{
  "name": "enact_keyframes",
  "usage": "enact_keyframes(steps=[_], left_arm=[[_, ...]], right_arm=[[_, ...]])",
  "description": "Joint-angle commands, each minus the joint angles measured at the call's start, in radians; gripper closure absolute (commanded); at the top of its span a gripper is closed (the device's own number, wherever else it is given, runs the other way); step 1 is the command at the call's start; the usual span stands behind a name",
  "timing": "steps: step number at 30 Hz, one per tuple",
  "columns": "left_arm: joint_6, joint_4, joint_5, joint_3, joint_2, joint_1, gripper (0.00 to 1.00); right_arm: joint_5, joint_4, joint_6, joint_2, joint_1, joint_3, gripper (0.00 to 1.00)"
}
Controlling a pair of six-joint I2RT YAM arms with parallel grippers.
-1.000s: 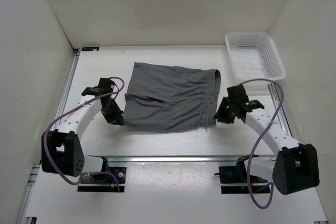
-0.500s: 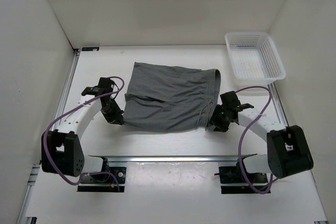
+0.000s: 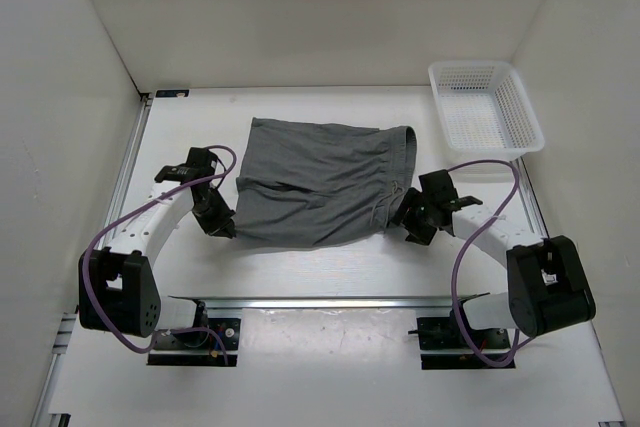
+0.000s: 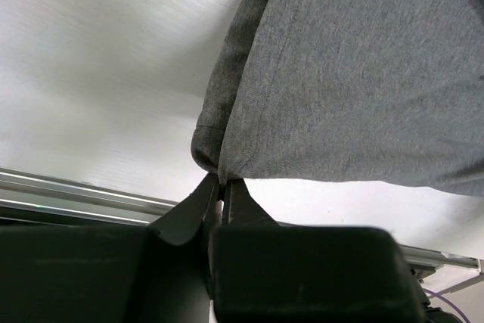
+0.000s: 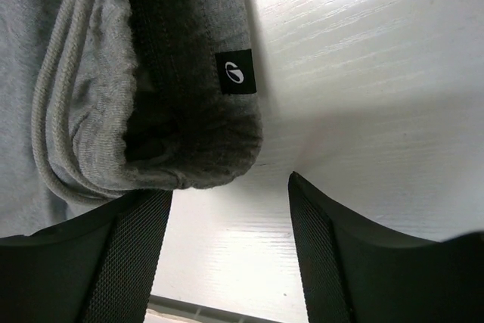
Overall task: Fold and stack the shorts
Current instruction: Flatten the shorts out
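Note:
The grey shorts (image 3: 320,182) lie folded flat in the middle of the table, waistband to the right. My left gripper (image 3: 225,229) is shut on the near left corner of the shorts (image 4: 333,73), the fabric pinched between its tips (image 4: 221,184). My right gripper (image 3: 404,223) is open at the near right corner. In the right wrist view the waistband corner (image 5: 189,126) with its drawstring (image 5: 53,111) and a small black label (image 5: 236,73) sits just ahead of the open gripper (image 5: 227,187), nearer its left finger (image 5: 132,247).
A white mesh basket (image 3: 485,107) stands at the back right. White walls close in the table on three sides. A metal rail (image 3: 330,302) runs along the near edge, by the arm bases.
My right gripper has moved left and slightly nearer, up to the waistband corner, and the waistband edge has shifted a little left. The left arm has not moved.

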Motion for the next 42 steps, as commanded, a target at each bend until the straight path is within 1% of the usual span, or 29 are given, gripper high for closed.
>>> enact_keyframes(steps=[1,2,6,8,11,13,14,17,20,22,26,30,34,36,39,40,42], left_arm=[[0.010,0.004,0.003,0.011,-0.035,0.003,0.90],[0.010,0.004,0.003,0.011,-0.035,0.003,0.90],[0.010,0.004,0.003,0.002,-0.035,0.003,0.90],[0.010,0.004,0.003,0.002,-0.035,0.003,0.90],[0.010,0.004,0.003,0.002,-0.035,0.003,0.90],[0.019,0.004,0.003,0.002,-0.035,0.003,0.90],[0.019,0.004,0.003,0.002,-0.035,0.003,0.90],[0.019,0.004,-0.006,0.011,-0.035,0.003,0.90],[0.019,0.004,-0.006,0.011,-0.026,0.003,0.90],[0.019,0.004,-0.006,0.011,-0.026,0.003,0.90],[0.019,0.004,-0.006,0.011,-0.026,0.003,0.90],[0.019,0.004,-0.006,0.011,-0.017,0.003,0.90],[0.019,0.004,-0.006,0.011,-0.017,0.003,0.90],[0.019,0.004,-0.006,0.011,-0.017,0.003,0.90],[0.019,0.004,-0.006,0.011,-0.017,0.003,0.90],[0.019,0.004,-0.006,0.011,-0.007,0.003,0.90],[0.019,0.004,-0.006,0.011,-0.007,0.003,0.90]], right_arm=[[0.018,0.074,0.038,0.000,0.001,-0.008,0.33],[0.018,0.084,0.050,0.009,0.001,-0.008,0.33],[0.045,0.178,0.075,0.021,0.001,-0.030,0.45],[0.079,0.201,0.084,0.033,0.001,-0.041,0.57],[0.143,0.232,0.084,0.044,0.001,-0.041,0.62],[0.153,0.246,0.084,0.033,0.001,-0.041,0.62],[0.153,0.258,0.084,0.018,0.001,-0.041,0.55],[0.153,0.284,0.075,0.006,0.001,-0.041,0.45],[0.134,0.307,0.075,-0.003,0.001,-0.053,0.42],[0.134,0.339,0.075,-0.016,0.001,-0.068,0.37],[0.116,0.385,0.084,-0.026,0.001,-0.091,0.36],[0.106,0.394,0.084,0.041,0.001,-0.068,0.36],[0.080,0.446,0.084,0.050,0.001,-0.068,0.42],[0.070,0.459,0.084,0.037,0.001,-0.068,0.42],[0.070,0.477,0.073,0.014,0.001,-0.079,0.38],[0.070,0.477,0.073,0.013,0.001,-0.079,0.34],[0.070,0.463,0.073,0.052,0.001,-0.056,0.34]])
